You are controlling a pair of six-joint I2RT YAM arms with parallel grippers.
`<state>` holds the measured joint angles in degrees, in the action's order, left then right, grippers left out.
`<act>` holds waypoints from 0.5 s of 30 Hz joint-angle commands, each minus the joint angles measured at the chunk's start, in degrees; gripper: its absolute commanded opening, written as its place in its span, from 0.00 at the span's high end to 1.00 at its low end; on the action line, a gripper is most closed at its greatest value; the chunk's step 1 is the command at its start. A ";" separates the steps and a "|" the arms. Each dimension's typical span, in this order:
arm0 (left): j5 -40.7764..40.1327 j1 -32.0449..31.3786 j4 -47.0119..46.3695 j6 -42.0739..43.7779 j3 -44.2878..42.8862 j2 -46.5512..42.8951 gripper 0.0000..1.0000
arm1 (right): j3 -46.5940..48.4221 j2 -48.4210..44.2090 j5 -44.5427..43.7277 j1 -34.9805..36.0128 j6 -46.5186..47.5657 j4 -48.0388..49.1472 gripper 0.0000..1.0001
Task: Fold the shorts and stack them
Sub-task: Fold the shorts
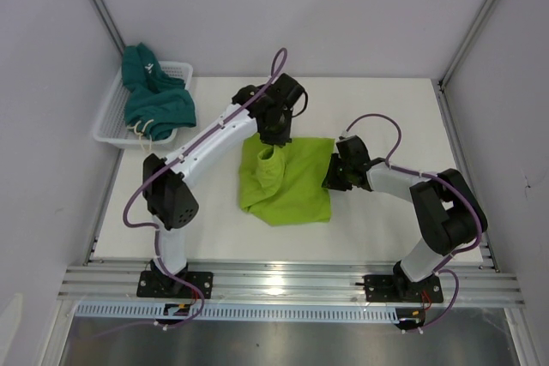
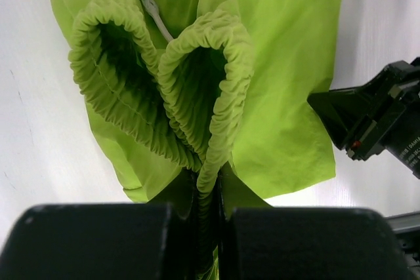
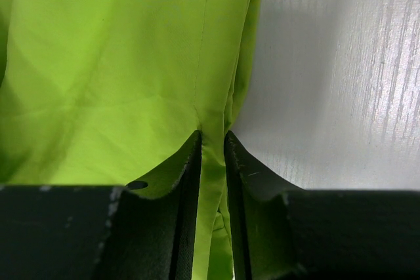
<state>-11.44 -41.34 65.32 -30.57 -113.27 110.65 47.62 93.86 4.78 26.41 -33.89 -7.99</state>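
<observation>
A white table (image 1: 386,117) filled the floor of a grey-walled cell, with panels close on the left, right and far sides.

The left gripper (image 2: 209,195) was pinched nearly shut on the gathered elastic waistband (image 2: 216,63) of the lime green shorts (image 1: 287,182), lifting it so that it stood up in two open loops with the white drawstring (image 2: 154,11) lying between them. The right gripper (image 3: 211,145) was closed to a narrow gap on a thin fold at the garment's right edge, down near the tabletop. Between the two grips the cloth lay mid-table, part flat and part bunched; whether one fold had already been laid was hard to judge from above.

The dark teal shorts (image 1: 154,96) lay heaped in the white mesh basket (image 1: 107,122) at the far left corner, well apart from the lime pair. So the task looked early: the first pair unfinished, the second not taken out, nothing stacked.

Bare table lay open to the right, at the far side and in front of the cloth. The left arm's span toward the basket and the rail (image 1: 292,280) at the near edge were the tighter limits.
</observation>
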 commanded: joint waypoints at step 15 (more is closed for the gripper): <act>22.50 -1.02 -22.84 -4.66 8.84 0.63 0.32 | 0.20 -0.26 -0.91 -1.10 0.05 -0.54 0.76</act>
<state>1.76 -42.26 53.49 -31.97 -107.42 111.98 47.64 93.84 4.84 25.78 -33.98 -8.05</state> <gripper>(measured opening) 0.683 0.240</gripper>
